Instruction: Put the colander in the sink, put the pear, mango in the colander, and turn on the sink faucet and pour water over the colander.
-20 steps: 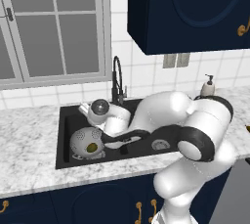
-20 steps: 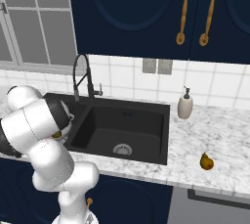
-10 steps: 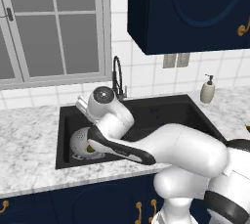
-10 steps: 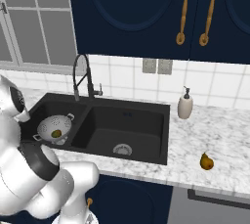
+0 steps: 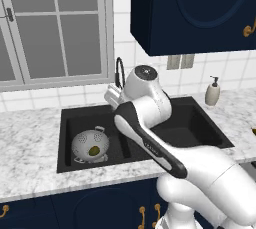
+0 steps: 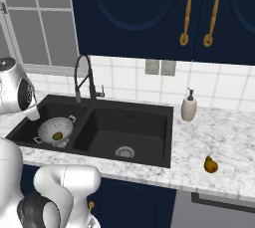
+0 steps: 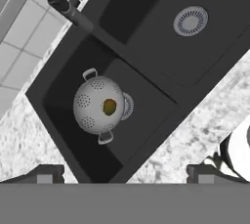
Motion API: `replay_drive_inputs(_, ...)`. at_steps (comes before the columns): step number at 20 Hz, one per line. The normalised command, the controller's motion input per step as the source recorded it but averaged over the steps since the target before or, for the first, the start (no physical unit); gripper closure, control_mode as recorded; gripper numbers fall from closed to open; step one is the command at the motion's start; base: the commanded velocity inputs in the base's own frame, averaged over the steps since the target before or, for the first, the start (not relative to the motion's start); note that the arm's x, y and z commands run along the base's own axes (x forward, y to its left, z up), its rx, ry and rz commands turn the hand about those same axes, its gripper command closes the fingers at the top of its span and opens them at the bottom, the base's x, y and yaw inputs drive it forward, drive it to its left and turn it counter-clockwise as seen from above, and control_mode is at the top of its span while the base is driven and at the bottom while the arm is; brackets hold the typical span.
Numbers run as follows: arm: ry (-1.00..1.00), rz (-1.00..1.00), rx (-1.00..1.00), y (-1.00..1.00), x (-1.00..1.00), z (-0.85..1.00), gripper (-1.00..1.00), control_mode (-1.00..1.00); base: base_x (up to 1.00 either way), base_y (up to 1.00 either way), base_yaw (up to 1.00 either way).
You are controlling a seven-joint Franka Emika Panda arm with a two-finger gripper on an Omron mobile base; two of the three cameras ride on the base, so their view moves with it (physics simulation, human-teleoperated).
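The silver colander (image 7: 100,104) stands upright in the left basin of the black sink (image 7: 146,98). A yellow-green mango (image 7: 110,106) lies inside it. In the side views the colander (image 5: 90,145) (image 6: 54,130) sits low in that same basin. The brown pear (image 6: 211,164) rests on the marble counter far to the right of the sink (image 6: 149,122). My gripper (image 7: 126,174) is open and empty, held high above the left basin of the sink, well clear of the colander. The black gooseneck faucet (image 6: 83,75) (image 5: 120,72) rises behind the divider.
A white soap dispenser (image 6: 189,107) stands on the counter right of the sink. The right basin holds only its steel drain (image 6: 125,152). Dark upper cabinets (image 6: 149,13) hang above. My own arm (image 5: 150,138) crosses over the sink.
My hand has lifted out of the left basin and now hangs high over the sink. The mango stays in the colander. The jaws have stayed open.
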Motion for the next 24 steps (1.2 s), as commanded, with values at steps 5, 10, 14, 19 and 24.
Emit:
replay_drive_inputs(5,0.09,0.0,0.01,-1.0,0.0,0.31,-1.0,-1.0,0.0,0.0,0.0)
replay_drive_inputs(10,0.07,0.0,0.0,-1.0,0.02,0.11,-1.0,-1.0,0.0,0.0,0.0)
replay_drive_inputs(14,0.0,0.0,0.0,-1.0,0.07,-0.24,-1.0,-1.0,0.0,0.0,0.0)
replay_drive_inputs(19,0.06,-0.04,0.0,-1.0,0.27,-0.4,-1.0,-1.0,0.0,0.0,0.0)
replay_drive_inputs(24,0.19,-0.08,0.0,-1.0,0.3,-0.21,-1.0,-1.0,0.0,0.0,0.0)
